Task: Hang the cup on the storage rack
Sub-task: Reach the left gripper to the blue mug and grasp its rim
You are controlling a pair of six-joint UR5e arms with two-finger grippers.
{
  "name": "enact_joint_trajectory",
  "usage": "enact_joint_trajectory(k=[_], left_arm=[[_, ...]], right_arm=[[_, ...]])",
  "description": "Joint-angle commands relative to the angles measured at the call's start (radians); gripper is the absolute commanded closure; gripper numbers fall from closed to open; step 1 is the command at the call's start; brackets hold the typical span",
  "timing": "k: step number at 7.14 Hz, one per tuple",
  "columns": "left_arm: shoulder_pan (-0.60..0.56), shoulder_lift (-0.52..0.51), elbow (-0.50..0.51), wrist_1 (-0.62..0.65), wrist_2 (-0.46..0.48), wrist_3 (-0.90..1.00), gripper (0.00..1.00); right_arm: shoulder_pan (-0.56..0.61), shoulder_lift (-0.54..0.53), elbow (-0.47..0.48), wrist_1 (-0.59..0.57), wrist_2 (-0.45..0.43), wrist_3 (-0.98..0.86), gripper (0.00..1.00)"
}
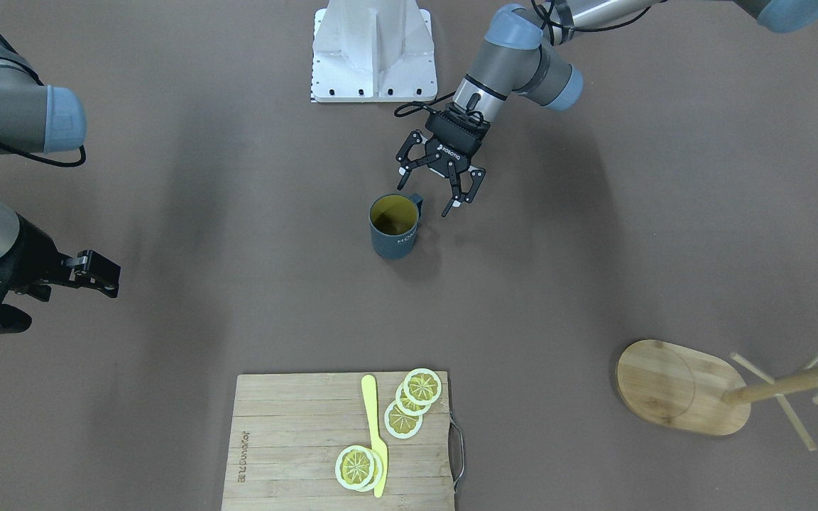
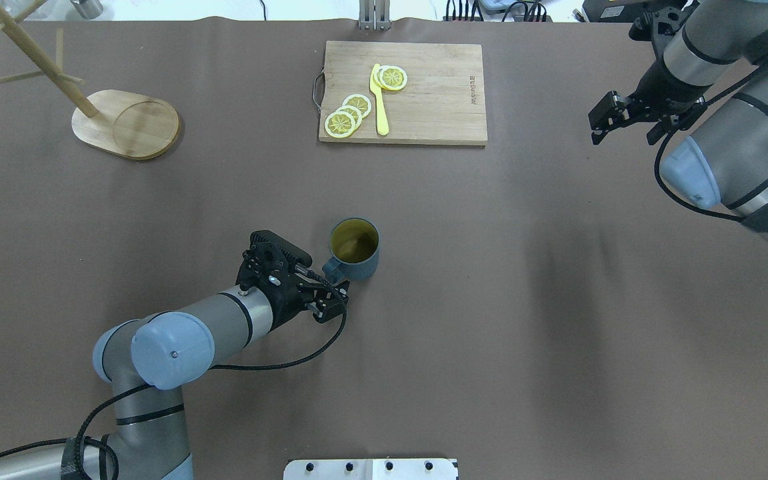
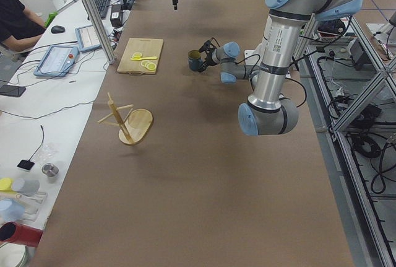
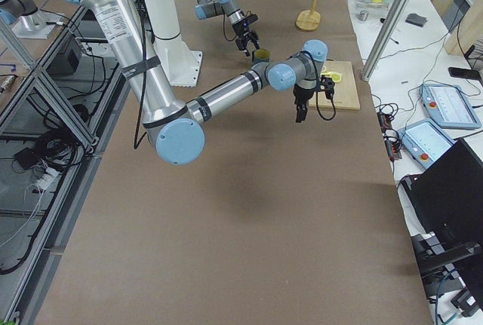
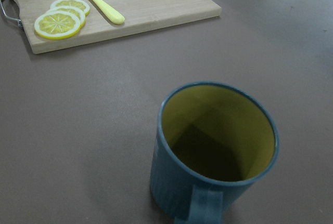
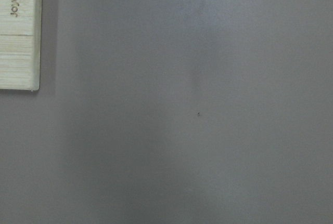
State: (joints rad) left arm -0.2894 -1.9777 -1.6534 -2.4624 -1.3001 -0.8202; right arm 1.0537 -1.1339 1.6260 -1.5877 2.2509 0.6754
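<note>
The cup stands upright near the middle of the brown bench, its yellowish inside open to the top. Its handle points toward the robot's side, at the left end effector. That end effector sits just beside the handle with its jaws spread apart, one finger to each side of the handle's line; in the front view the fingertips are close to the handle but appear not to touch it. The left wrist camera looks down into the cup, the handle at the bottom edge of that view.

The rack stands at the far left corner of the bench, well apart from the cup, its oval base flat on the bench and its post with thin pegs upright. No cup hangs on it.

A cutting board lies at the far side of the bench, carrying lemon slices and a yellow knife.

The right end effector hangs above the bench at the far right, near the board's right end and away from the cup. Its fingers are spread apart and hold nothing. Its wrist camera shows only bare bench and a corner of the board.
</note>
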Motion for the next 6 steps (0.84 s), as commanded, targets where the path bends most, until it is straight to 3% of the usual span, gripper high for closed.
enact_joint_trajectory(k=[1,5,6], left_arm=[[0.013,-0.021,0.006,-0.001,-0.001,-0.031,0.34],[0.013,-0.040,-0.011,-0.001,-0.001,-0.057,1.00],[0.000,-0.041,-0.049,-0.001,-0.001,-0.059,1.00]], right_arm=[[-0.001,0.006,0.000,0.000,0.001,0.001,0.00],[-0.003,0.006,-0.003,0.000,0.001,0.003,0.00],[-0.003,0.006,-0.005,0.000,0.001,0.003,0.00]])
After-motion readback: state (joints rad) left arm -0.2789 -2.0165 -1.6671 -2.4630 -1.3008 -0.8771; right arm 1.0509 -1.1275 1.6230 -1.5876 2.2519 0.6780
